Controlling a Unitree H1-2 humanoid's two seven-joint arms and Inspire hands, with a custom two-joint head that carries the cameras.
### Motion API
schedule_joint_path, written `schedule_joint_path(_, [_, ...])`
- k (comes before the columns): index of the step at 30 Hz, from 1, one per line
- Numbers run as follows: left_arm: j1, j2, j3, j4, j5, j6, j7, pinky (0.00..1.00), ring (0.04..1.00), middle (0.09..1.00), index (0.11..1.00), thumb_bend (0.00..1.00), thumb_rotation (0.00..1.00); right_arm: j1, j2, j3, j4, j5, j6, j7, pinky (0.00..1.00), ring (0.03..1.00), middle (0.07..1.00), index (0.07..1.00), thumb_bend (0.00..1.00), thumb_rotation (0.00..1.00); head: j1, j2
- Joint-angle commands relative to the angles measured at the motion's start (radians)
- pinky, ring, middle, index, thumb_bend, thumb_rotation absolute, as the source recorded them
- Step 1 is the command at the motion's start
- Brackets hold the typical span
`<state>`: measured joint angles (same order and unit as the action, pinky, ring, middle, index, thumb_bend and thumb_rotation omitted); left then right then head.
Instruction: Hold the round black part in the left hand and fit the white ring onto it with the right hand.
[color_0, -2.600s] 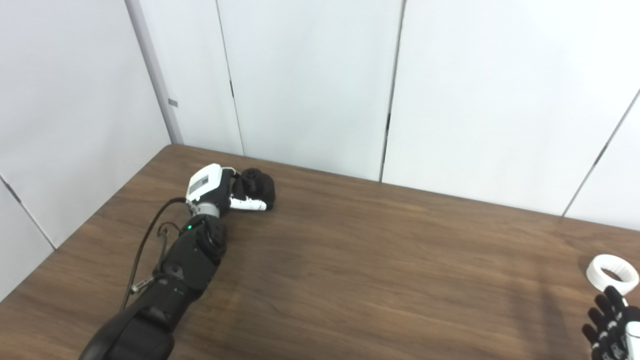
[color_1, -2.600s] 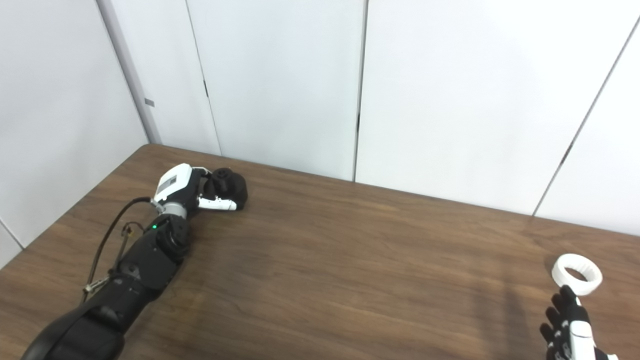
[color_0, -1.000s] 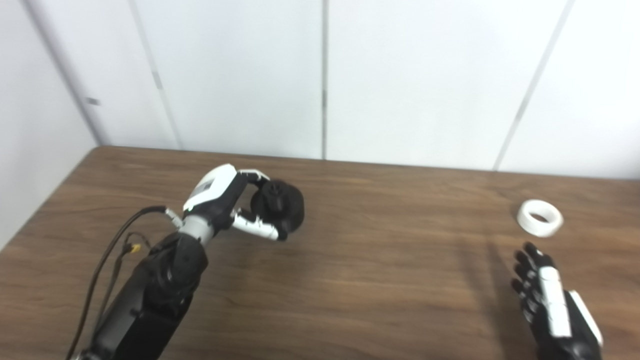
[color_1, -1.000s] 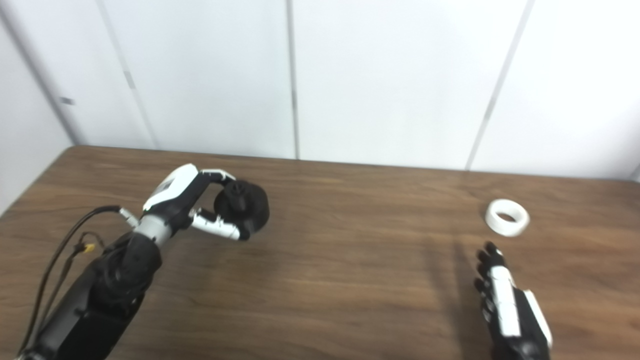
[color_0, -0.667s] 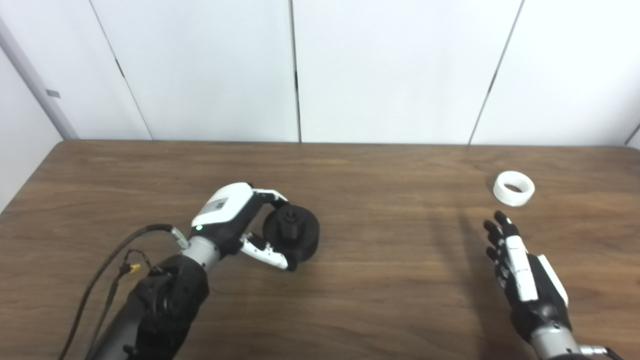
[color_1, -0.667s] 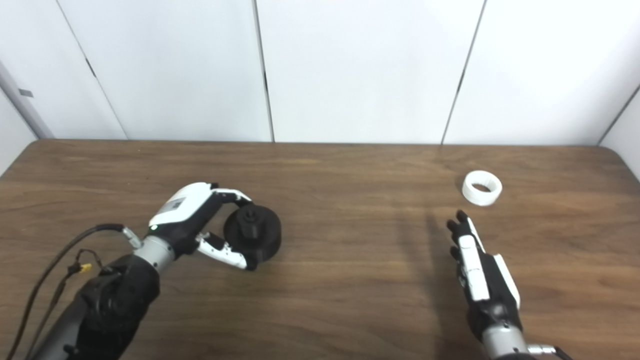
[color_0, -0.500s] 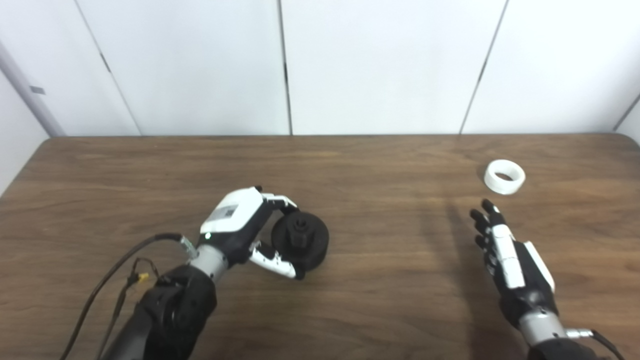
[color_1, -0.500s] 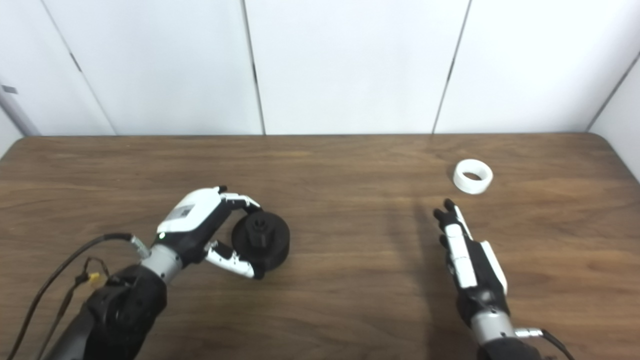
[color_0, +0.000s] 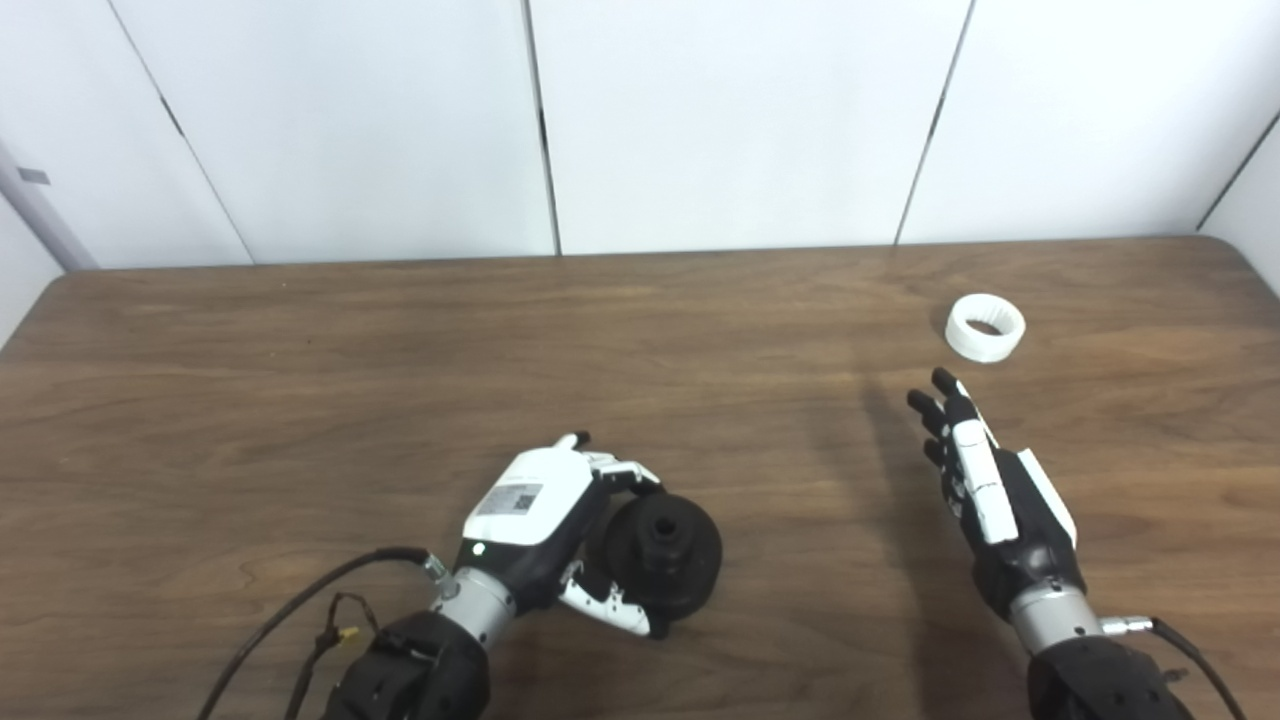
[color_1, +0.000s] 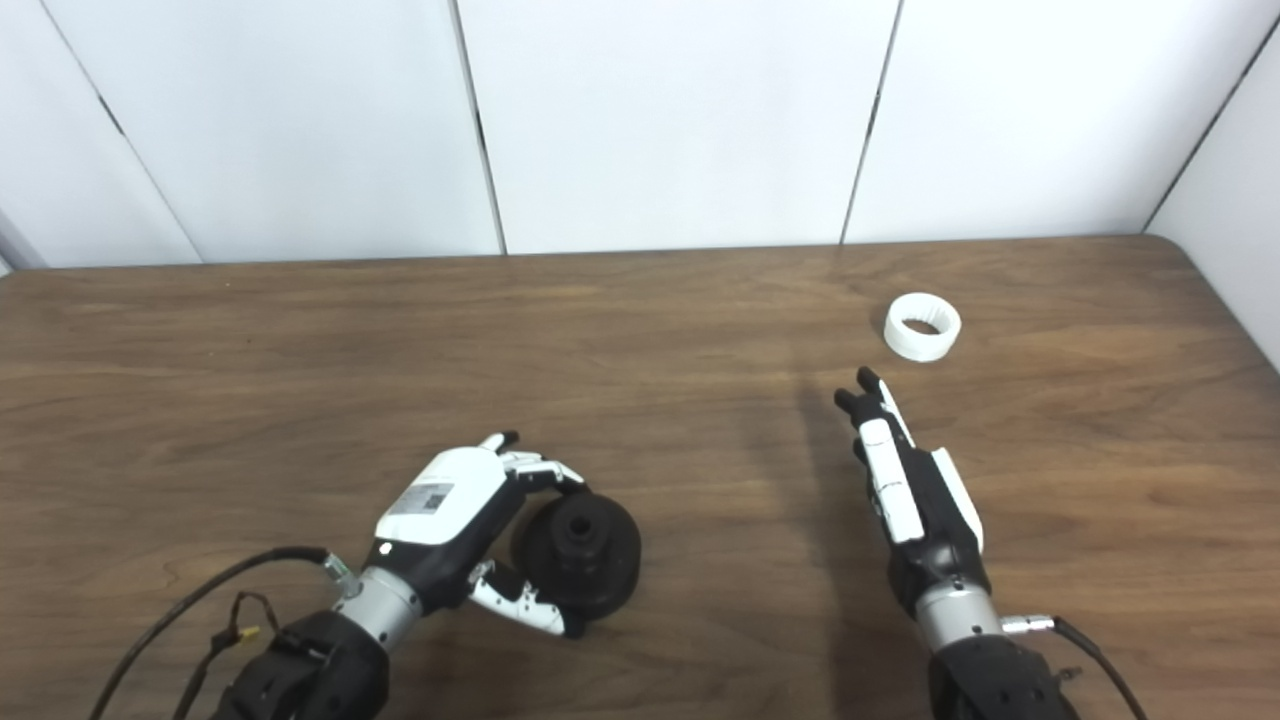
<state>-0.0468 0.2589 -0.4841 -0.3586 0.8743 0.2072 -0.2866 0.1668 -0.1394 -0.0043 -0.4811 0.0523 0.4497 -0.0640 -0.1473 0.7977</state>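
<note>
Left robot hand (color_0: 540, 510) grasps the round black part (color_0: 662, 555) — right robot hand (color_0: 990, 490), fingers spread, empty, near the white ring (color_0: 986, 327) on the bench (color_0: 300, 380).

A dark brown wood-grain counter (color_0: 300, 350) is seen filling the lower part of both views, its far right corner rounded. Behind it, a wall of plain white panels (color_0: 730, 110) is divided by thin dark vertical seams. Soft, even light is cast throughout.

The left hand (color_0: 540, 520) hides the round black part's (color_0: 662, 556) near side; both forearms leave frame below.
</note>
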Motion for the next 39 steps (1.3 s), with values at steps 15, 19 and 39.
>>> schedule_joint_path(15, [0.003, -0.024, 0.044, 0.003, 0.058, -0.032, 0.008, 0.97, 0.861, 0.751, 0.482, 0.52, 0.06, -0.041, 0.041, -0.007, -0.039, 0.001, -0.006, -0.006, 1.00, 0.988, 0.936, 0.989, 0.59, 1.00, -0.007, 0.013])
schedule_joint_path(19, [0.004, -0.025, 0.058, 0.007, 0.043, -0.036, 0.004, 0.98, 0.856, 0.743, 0.482, 0.52, 0.05, -0.042, 0.040, -0.011, -0.031, 0.003, -0.038, -0.006, 1.00, 0.992, 0.943, 0.994, 0.58, 1.00, -0.027, 0.016])
schedule_joint_path(39, [0.003, -0.005, 0.090, 0.017, 0.025, -0.058, -0.023, 0.97, 0.831, 0.733, 0.481, 0.52, 0.05, -0.207, -0.126, -0.147, -0.144, -0.236, 0.020, 0.049, 0.95, 0.928, 0.912, 0.894, 0.78, 0.39, -0.156, 0.002])
